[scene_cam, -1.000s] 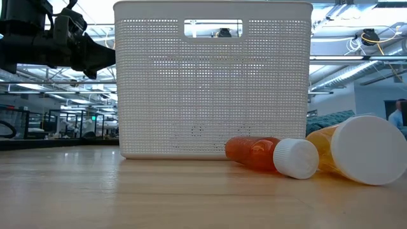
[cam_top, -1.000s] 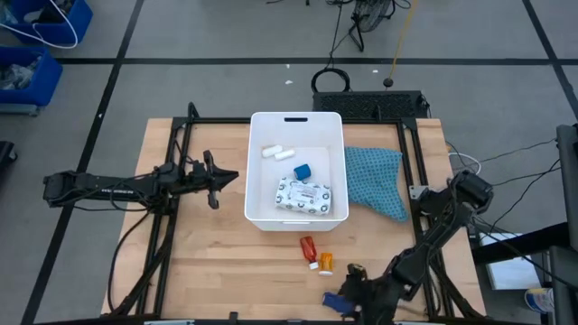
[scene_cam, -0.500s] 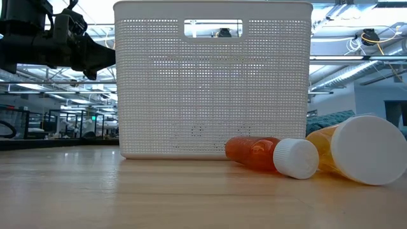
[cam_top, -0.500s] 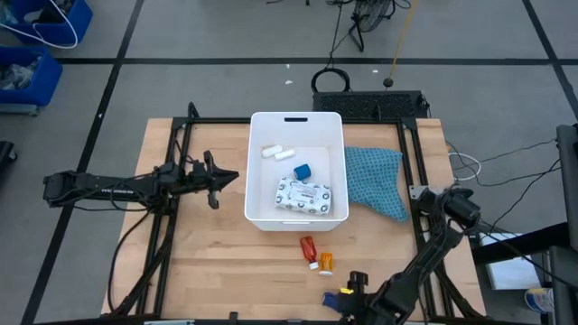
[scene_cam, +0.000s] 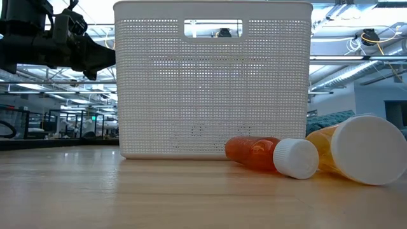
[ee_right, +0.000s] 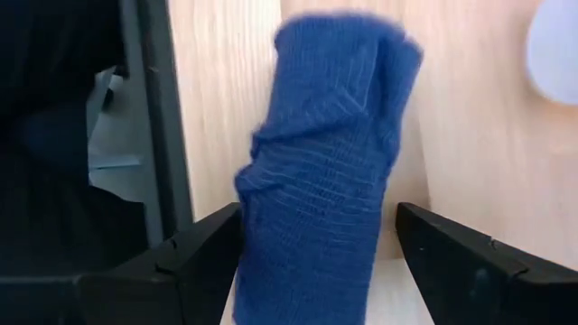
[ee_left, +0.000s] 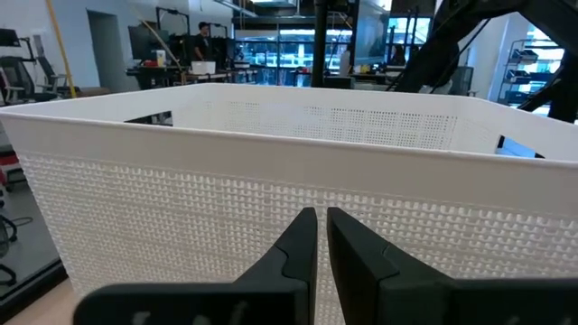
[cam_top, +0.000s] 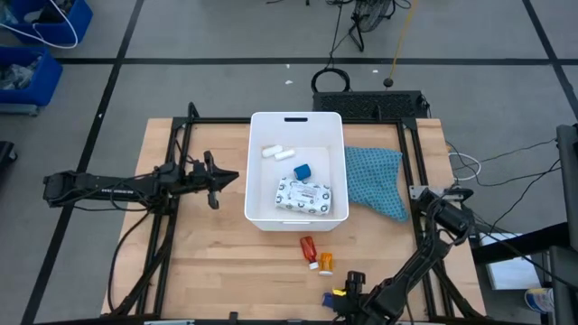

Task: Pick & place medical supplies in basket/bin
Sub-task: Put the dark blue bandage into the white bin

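At bottom centre of the high view we find the right gripper (ee_right: 316, 271), fingers spread wide either side of a dark blue bandage roll (ee_right: 325, 171) on the table. We judge it soft, light, compressible; grasp mid-body. Left gripper (ee_left: 321, 236) waits pinched closed beside the bin (cam_top: 296, 120).

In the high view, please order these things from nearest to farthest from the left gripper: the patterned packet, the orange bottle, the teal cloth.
From the left gripper, waiting left of the basket:
1. Patterned packet, inside the basket.
2. Orange bottle, lying on the table before the basket.
3. Teal cloth, right of the basket.
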Controlling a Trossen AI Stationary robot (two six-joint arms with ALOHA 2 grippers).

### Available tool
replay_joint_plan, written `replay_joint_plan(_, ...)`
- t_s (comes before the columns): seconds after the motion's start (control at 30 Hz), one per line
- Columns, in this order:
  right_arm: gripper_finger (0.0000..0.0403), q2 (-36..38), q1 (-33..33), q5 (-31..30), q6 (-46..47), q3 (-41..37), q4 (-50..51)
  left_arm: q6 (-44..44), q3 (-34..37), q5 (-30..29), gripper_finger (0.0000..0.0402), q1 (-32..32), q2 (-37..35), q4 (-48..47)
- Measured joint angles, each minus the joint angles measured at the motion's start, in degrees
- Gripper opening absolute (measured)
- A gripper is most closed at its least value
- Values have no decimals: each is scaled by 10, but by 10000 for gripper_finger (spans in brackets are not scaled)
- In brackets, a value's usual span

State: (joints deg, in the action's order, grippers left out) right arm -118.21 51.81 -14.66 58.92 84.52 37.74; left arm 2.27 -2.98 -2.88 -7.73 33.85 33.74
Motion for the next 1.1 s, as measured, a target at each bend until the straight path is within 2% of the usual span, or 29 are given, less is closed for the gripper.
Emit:
replay_joint_plan(0.1,280,-8,-4,10,3,2,7,0,0,0,35,0,0,0)
replay_joint_plan(0.2,254,-12,-5,10,2,2,12,0,0,1,35,0,0,1)
replay_joint_plan(0.4,141,4,-6,-19,-16,-1,62,1,0,0,35,0,0,1)
replay_joint_plan(0.5,85,29,-7,-29,-31,-2,93,2,0,1,35,0,0,1)
replay_joint_plan(0.57,61,55,-9,-33,-33,-1,109,2,0,2,35,0,0,0)
replay_joint_plan(0.63,50,86,-9,-53,-41,-1,125,2,0,2,35,0,0,-2)
replay_joint_plan(0.7,50,123,-7,-99,-73,-2,127,-1,0,2,35,0,0,-2)
replay_joint_plan(0.83,61,195,5,-216,-190,-4,63,-4,0,2,35,0,0,-2)
replay_joint_plan(0.9,61,234,10,-239,-279,-29,-10,-5,0,2,35,0,0,-2)
replay_joint_plan(1.0,52,299,12,-224,-401,-95,-130,-5,0,2,35,0,0,-1)
replay_joint_plan(1.1,46,373,15,-157,-486,-183,-221,-6,0,2,35,0,0,-2)
